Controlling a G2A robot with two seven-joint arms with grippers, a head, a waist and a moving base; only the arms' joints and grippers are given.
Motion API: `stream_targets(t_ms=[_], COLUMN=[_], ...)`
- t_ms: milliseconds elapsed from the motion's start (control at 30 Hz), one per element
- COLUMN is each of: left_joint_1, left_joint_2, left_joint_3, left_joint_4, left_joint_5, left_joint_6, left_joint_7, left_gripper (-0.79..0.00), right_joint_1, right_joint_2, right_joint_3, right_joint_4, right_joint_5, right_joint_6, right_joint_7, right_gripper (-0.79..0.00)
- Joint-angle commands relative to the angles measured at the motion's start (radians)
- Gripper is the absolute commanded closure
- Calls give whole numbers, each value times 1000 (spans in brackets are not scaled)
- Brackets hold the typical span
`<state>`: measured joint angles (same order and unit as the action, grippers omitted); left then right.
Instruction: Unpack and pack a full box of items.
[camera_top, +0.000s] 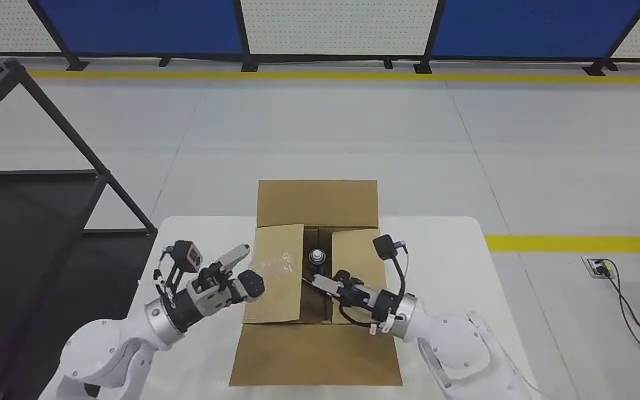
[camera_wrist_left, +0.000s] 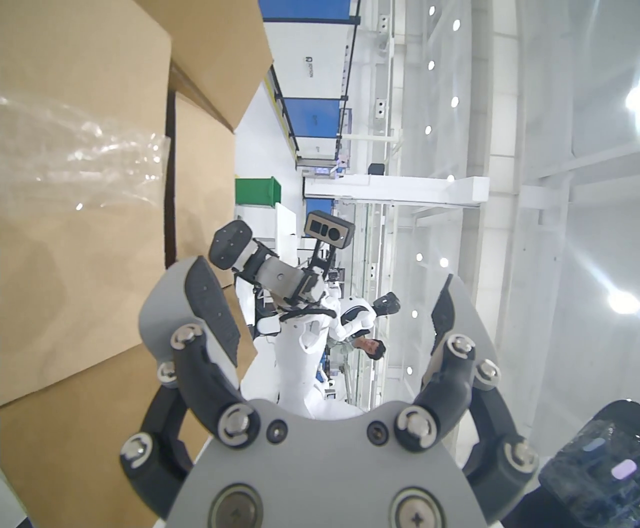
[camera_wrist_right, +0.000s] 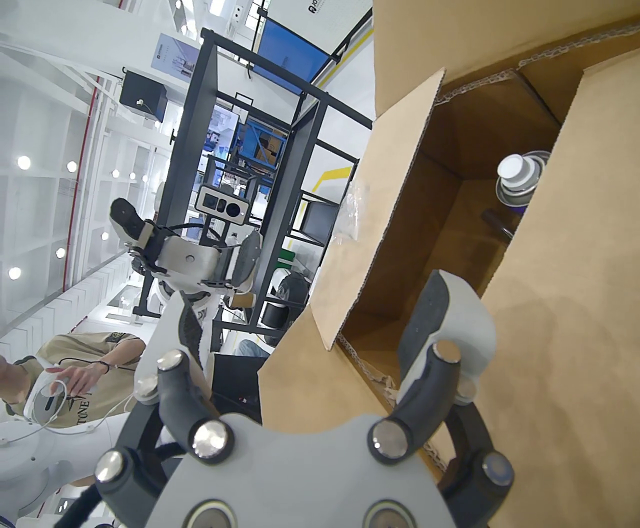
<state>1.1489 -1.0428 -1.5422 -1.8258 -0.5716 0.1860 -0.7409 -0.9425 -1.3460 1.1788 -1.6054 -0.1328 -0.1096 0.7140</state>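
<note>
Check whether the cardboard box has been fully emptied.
No; the right wrist view shows a white-capped can standing inside the open cardboard box.

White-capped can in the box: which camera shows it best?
The right wrist view: it looks into the cardboard box and shows the can with its white cap and metal shoulder, one side cut off by a flap. The top view shows it tiny, from above, between the flaps. The left wrist view shows flaps and clear plastic.

Open cardboard box (camera_top: 318, 203), white-capped can (camera_top: 317, 257) upright inside
</note>
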Motion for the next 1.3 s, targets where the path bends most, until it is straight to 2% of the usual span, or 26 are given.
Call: stream_targets(t_ms=[0,167,400,567,667,767,1067,1267], left_joint_1=[17,86,209,289,299,276,276,274], left_joint_2=[2,10,20,24,29,35,35,33], left_joint_3=[-50,-198,-408,-502,-503,-487,-487,-425], left_joint_4=[-9,-2,59,106,132,142,142,130], left_joint_5=[-38,-109,-158,-150,-137,-143,-143,-76], left_joint_6=[-17,-52,-83,-81,-40,11,11,14], left_joint_7=[7,11,5,-5,-34,-78,-78,12], left_gripper=[-785,-785,-785,-785,-785,-785,-785,-785], right_joint_1=[6,47,71,71,53,70,164,183], right_joint_2=[-1,-8,-12,-12,-14,-23,-54,-64], right_joint_3=[-6,-52,-69,-69,-78,-120,-237,-259], right_joint_4=[-3,3,15,15,10,29,128,167], right_joint_5=[21,55,65,65,83,97,127,119], right_joint_6=[-8,-7,7,7,7,25,44,59], right_joint_7=[13,34,36,36,11,-2,2,-22], right_gripper=[-785,-785,-785,-785,-785,-785,-785,-785])
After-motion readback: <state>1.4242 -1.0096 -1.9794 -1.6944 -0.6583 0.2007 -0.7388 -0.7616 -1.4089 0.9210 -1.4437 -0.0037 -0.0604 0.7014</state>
